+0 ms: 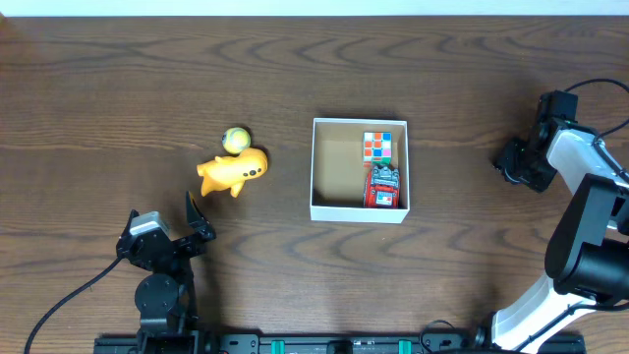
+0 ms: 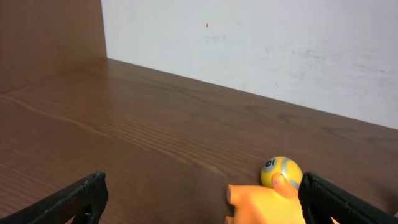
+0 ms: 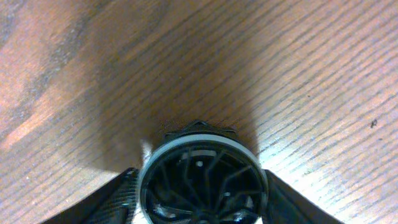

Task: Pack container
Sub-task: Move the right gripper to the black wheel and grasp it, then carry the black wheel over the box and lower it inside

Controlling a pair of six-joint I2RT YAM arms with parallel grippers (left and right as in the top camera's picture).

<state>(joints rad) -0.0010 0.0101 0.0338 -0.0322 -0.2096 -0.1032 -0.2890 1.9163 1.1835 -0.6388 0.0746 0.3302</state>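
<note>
The container, a white-walled square box with a brown inside, sits at the table's middle. In it lie a colour cube and a red toy car. An orange toy animal lies left of the box and touches a yellow ball. Both also show in the left wrist view, the toy and the ball. My left gripper is open and empty, just short of the orange toy. My right gripper is shut on a black round wheel-like thing with a grey rim, far right of the box.
A white wall rises behind the far edge of the dark wooden table. The right arm's white and black links stand along the right edge. A black cable trails at the front left.
</note>
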